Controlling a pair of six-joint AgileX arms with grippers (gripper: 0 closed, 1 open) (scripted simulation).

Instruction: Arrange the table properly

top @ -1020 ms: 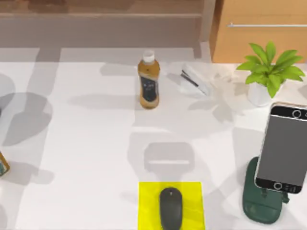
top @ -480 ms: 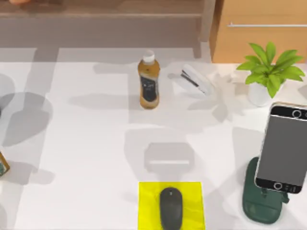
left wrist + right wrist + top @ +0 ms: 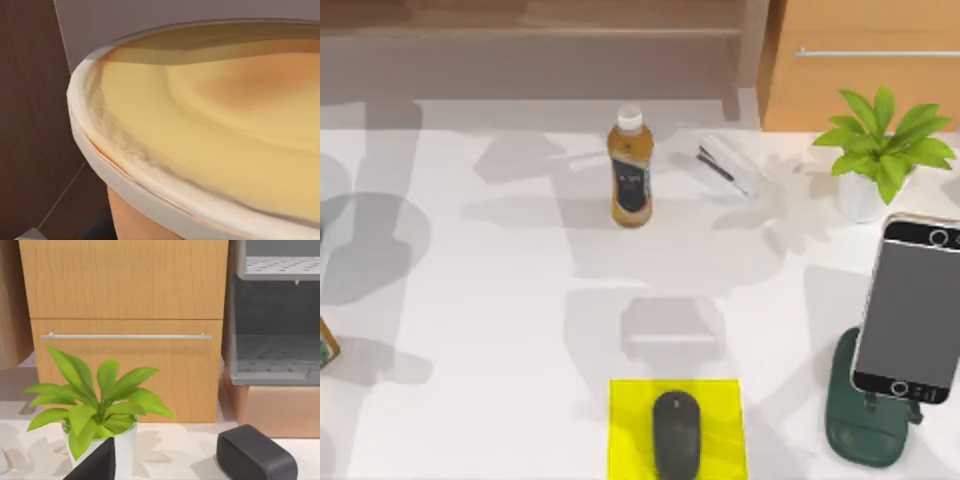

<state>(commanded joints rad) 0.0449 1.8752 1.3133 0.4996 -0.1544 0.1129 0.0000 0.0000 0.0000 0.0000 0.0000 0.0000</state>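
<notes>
A tea bottle [image 3: 630, 178] is standing upright on the white table [image 3: 500, 330] (claw states: cannot tell), beside a stapler [image 3: 728, 167]

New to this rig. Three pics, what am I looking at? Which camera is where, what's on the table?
It's a simulated robot with two arms at a white table. One picture looks down from above the table; the other two come from cameras on each arm's wrist.

From above: a bottle of brown drink stands near the middle back, with a white stapler beside it. A potted plant sits at the right, a phone on a green stand in front of it. A dark mouse lies on a yellow pad at the front.

The left wrist camera is close against a tan, white-rimmed round thing. The right wrist camera faces the plant, a wooden cabinet and a dark finger of its own gripper.
</notes>
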